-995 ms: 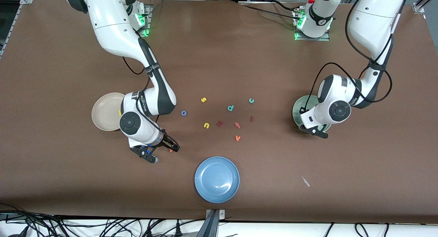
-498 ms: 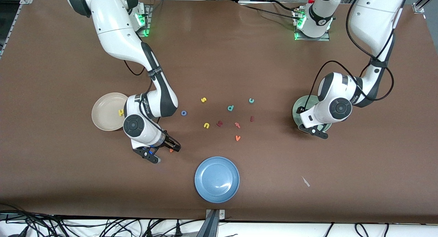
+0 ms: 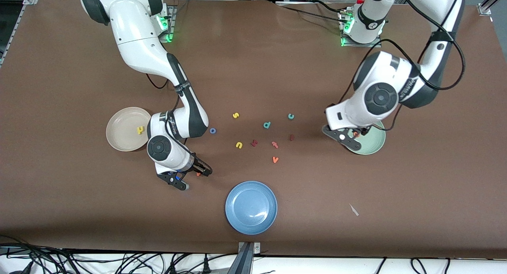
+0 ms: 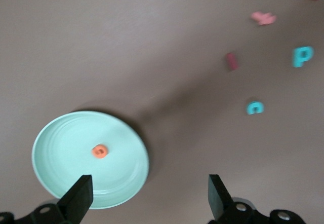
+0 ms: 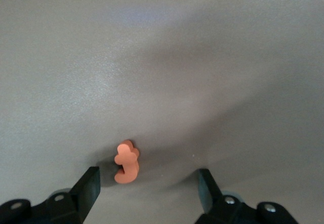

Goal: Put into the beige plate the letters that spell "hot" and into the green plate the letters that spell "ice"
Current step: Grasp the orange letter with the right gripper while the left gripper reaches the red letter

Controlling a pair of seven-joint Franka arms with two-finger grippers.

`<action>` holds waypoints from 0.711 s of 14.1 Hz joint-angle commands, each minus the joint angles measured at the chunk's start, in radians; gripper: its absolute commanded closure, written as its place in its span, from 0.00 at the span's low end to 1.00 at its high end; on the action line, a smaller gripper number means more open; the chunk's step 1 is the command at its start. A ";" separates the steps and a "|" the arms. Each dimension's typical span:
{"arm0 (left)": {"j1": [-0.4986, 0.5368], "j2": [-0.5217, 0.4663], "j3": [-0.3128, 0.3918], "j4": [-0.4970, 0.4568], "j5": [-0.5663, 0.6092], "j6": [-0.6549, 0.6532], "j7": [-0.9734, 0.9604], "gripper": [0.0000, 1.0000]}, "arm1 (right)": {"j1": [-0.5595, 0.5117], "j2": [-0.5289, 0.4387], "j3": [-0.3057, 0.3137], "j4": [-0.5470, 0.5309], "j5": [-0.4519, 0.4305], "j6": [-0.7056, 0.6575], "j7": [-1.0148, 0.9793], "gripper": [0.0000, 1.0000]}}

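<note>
left pincer (image 4: 147,203) spread wide, empty, above green plate (image 3: 374,145) edge, orange e (image 4: 99,151) in plate, right pincer (image 5: 147,191) apart, low over tabletop (image 3: 59,68), straddling orange t (image 5: 126,161), yellow h (image 3: 140,130) in beige plate (image 3: 121,137), bare tabletop around

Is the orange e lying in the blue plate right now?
No, the orange e lies in the green plate, as the left wrist view shows; the blue plate holds no letter.
</note>
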 commanded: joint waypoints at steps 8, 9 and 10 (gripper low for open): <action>-0.139 0.214 -0.001 0.018 0.013 0.258 -0.293 0.00 | -0.008 0.039 0.004 0.056 0.019 -0.017 -0.011 0.97; -0.151 0.225 -0.001 0.018 0.013 0.273 -0.338 0.00 | -0.008 0.039 0.004 0.056 0.018 -0.017 -0.011 1.00; -0.153 0.239 -0.001 0.018 0.013 0.302 -0.373 0.01 | -0.009 0.039 0.004 0.056 0.019 -0.020 -0.011 1.00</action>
